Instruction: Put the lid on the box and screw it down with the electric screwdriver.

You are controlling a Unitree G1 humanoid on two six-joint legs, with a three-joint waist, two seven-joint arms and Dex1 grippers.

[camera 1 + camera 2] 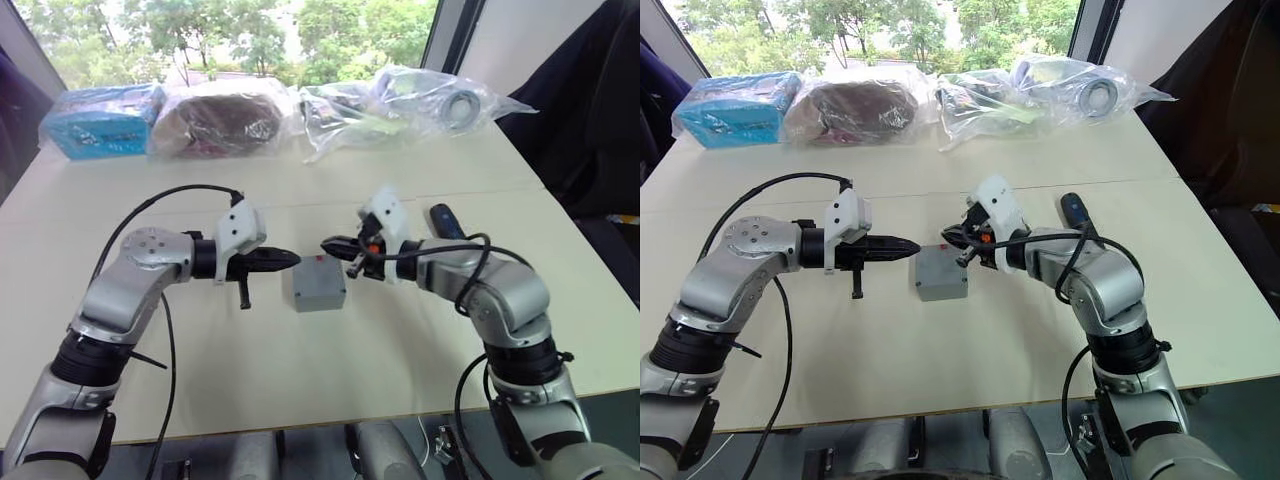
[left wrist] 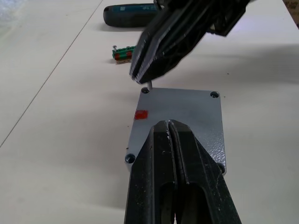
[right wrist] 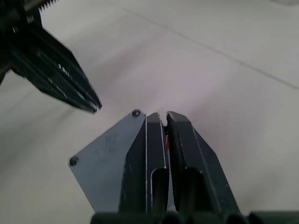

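Lying behind the right gripper [image 1: 328, 244], the electric screwdriver [image 1: 446, 220] runs lengthwise away from the robot; lid [image 2: 180, 122] seated on box [image 1: 319, 284]; left gripper [image 1: 294, 260] and right, jaws pressed together.

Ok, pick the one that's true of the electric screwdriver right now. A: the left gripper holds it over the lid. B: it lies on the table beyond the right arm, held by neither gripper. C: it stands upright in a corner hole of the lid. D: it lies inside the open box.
B: the electric screwdriver lies flat on the table, apart from both the left gripper and the right gripper.
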